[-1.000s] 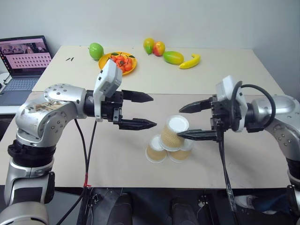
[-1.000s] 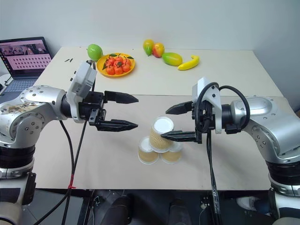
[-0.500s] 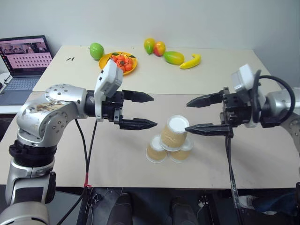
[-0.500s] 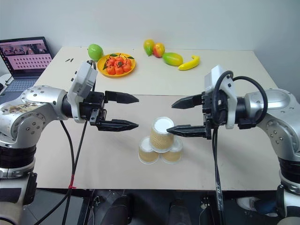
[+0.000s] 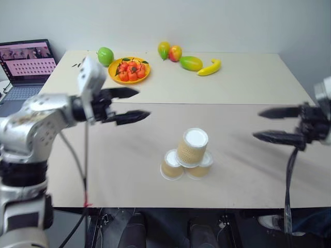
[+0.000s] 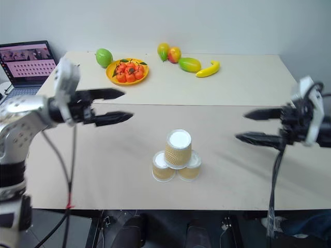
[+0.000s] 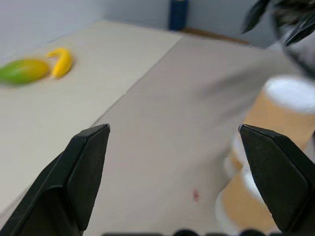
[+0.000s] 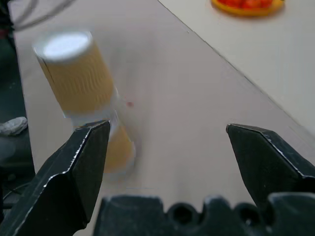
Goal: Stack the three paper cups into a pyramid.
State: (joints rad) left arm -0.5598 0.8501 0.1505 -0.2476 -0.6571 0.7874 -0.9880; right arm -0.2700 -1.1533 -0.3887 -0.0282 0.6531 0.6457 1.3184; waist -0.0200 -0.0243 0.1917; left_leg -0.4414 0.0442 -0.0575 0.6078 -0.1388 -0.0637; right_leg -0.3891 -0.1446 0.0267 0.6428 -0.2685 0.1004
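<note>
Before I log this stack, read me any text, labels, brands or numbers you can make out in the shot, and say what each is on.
No text can be read.
Laptop screen: rows of small tiles, too small to read.
Paper cups: ribbed tan sides, white bases, no print seen.
Small dark marks on the table: too small to tell whether they are writing.

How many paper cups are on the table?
3. Two paper cups stand upside down side by side near the table's front edge, the left cup and the right cup; the top cup rests on both.
</note>
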